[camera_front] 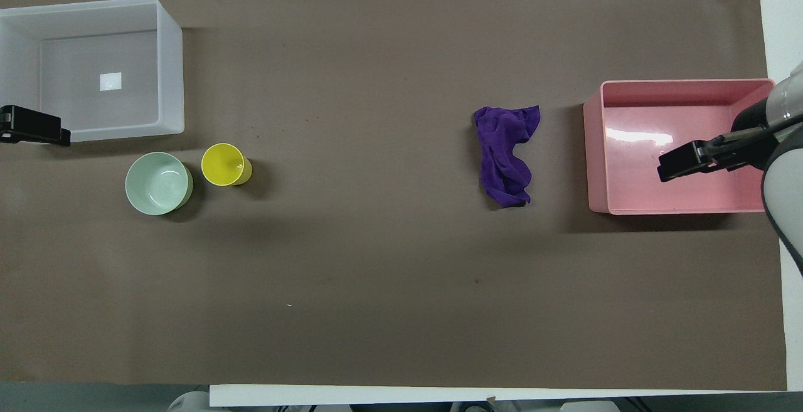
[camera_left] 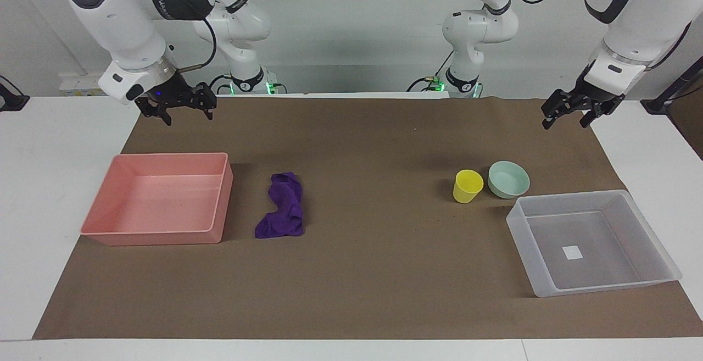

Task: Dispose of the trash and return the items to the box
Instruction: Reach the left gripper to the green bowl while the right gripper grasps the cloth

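The purple rag (camera_left: 283,207) (camera_front: 505,155) lies crumpled on the brown mat beside the pink tray. The yellow cup (camera_left: 467,185) (camera_front: 223,164) and the mint-green bowl (camera_left: 508,179) (camera_front: 158,183) stand upright side by side, just nearer to the robots than the clear tub (camera_left: 571,196) (camera_front: 170,67). The tub holds nothing but its white sticker. My right gripper (camera_left: 187,112) (camera_front: 680,162) hangs open and empty, raised over the pink tray. My left gripper (camera_left: 567,120) (camera_front: 31,126) hangs open and empty, raised over the mat's corner by the tub.
The pink tray (camera_left: 154,237) (camera_front: 593,148) stands with nothing in it at the right arm's end of the mat. The brown mat (camera_left: 373,273) covers most of the white table. Both arm bases stand at the robots' edge.
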Available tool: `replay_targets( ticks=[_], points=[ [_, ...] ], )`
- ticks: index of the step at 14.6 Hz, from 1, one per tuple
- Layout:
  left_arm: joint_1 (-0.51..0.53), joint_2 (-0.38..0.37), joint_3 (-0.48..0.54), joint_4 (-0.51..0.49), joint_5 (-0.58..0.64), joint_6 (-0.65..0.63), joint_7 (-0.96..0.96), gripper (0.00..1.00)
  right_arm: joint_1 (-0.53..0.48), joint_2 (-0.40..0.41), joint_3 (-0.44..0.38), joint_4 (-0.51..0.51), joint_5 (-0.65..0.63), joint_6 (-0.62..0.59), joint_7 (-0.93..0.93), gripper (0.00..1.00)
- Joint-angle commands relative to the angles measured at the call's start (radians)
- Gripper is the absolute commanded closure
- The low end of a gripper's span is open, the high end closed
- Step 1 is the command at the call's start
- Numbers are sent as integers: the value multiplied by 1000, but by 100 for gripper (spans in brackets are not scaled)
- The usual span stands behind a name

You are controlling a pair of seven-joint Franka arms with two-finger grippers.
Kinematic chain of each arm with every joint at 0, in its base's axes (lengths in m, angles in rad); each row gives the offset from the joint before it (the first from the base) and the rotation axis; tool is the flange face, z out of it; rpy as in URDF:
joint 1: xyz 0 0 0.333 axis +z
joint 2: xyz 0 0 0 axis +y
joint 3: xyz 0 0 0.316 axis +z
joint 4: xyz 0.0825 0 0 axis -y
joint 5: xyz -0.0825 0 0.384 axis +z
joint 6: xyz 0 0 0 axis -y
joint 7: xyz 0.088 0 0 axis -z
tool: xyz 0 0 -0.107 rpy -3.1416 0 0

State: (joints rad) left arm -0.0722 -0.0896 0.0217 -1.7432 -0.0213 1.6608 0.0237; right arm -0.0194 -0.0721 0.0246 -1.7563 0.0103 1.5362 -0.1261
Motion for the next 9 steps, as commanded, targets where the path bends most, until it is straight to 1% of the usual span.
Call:
replay_targets(
  ticks=[1, 3, 4, 5, 6, 8, 9],
  points=[
    [-8, 5, 7, 21, -9, -35, 30, 0, -2, -29, 2, -37, 13, 50, 26, 1],
    [-6, 4, 7, 14, -8, -38, 42, 0, -2, -31, 2, -46, 13, 64, 30, 1],
    [-6, -1, 9, 4, -8, -29, 42, 0, 2, -29, 2, -54, 13, 100, 34, 1],
    [-6, -10, 12, -34, -8, -18, 33, 0, 30, -28, 2, -70, 13, 139, 46, 1],
    [-6, -48, 12, -102, -5, 22, 28, 0, 59, -15, 2, -81, 13, 165, 65, 1],
    [5, -177, 12, -363, -3, 191, -2, 0, 108, 40, 2, -83, 13, 225, 111, 1],
    [8, -215, 12, -478, -3, 291, -16, 0, 131, 70, 2, -84, 14, 264, 129, 1]
  ],
)
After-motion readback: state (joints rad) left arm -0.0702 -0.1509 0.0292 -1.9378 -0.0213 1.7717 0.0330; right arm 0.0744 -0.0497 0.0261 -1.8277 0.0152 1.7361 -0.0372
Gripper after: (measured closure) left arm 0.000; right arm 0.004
